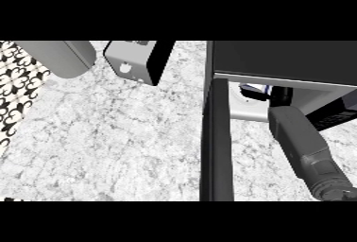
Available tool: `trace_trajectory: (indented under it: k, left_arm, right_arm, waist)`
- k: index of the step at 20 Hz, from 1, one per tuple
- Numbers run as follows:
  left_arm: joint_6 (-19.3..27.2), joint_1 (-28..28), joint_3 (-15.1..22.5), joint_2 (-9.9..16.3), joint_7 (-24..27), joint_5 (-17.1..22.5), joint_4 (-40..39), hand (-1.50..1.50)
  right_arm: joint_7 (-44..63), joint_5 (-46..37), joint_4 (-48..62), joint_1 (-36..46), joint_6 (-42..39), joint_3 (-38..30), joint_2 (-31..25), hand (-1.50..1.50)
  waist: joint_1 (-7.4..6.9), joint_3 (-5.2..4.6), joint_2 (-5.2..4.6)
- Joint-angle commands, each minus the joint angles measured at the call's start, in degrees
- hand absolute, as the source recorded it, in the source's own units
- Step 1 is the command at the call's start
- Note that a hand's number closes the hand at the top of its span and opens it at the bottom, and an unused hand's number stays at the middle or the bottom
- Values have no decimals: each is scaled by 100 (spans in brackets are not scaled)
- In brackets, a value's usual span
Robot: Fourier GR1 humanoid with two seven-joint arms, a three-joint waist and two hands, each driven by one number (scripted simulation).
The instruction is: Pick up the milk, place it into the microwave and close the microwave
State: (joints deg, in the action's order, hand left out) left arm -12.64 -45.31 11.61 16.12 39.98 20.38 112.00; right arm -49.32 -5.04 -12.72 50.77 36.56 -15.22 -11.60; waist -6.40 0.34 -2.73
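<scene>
- You are reaching your right hand (282,96) deep into the open microwave (279,61), and the milk (252,90) is showing just to the left of the fingers, inside the cavity, as a small white carton with a blue mark.
- The fingers are lying right against the milk, but the microwave's top edge and the dark hand are hiding the contact, so you cannot tell whether they are clasping the carton or have let it go.
- The right forearm (303,142) is running up from the lower right corner at a slant, with the wrist pointing into the opening; it is probably held this way to clear the door and get the carton well inside.
- The microwave door (216,142) is standing wide open, edge-on, well to the left of the fingers, leaving room for the arm beside it; closing is not yet done.
- Your left hand is not showing anywhere.
- Far to the left of the fingers, a grey box (136,59) and a grey cylinder (59,56) are sitting on the marbled table (111,137), apart from the job.
</scene>
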Motion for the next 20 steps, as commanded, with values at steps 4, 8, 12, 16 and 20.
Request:
trace_trajectory:
  k: [4, 8, 12, 16, 20]
  left_arm:
    - [-46, -9, -47, 64, -118, 118, 108, -150]
    - [-141, 295, -43, 87, -103, 42, -257, -150]
    - [-223, 158, -59, 197, -106, 35, -176, -150]
    - [-134, 267, -36, 128, -95, -26, -74, -150]
    - [-135, 383, -49, 119, -116, -28, -180, -150]
  right_arm:
    - [-166, -90, 96, 217, 1284, -162, -121, 150]
    - [-143, -184, 175, 328, 1464, -148, -50, 150]
    - [-192, -178, 197, 255, 1710, -239, -36, 150]
    - [1347, -880, 1238, -212, 2980, 279, -636, -150]
    - [2208, -1264, 1253, -162, 3205, 605, -649, -150]
  waist:
    - [-93, 0, -25]
    - [-76, -8, -44]
    - [-210, 4, -83]
    - [-273, -69, -221]
    - [-309, -67, -207]
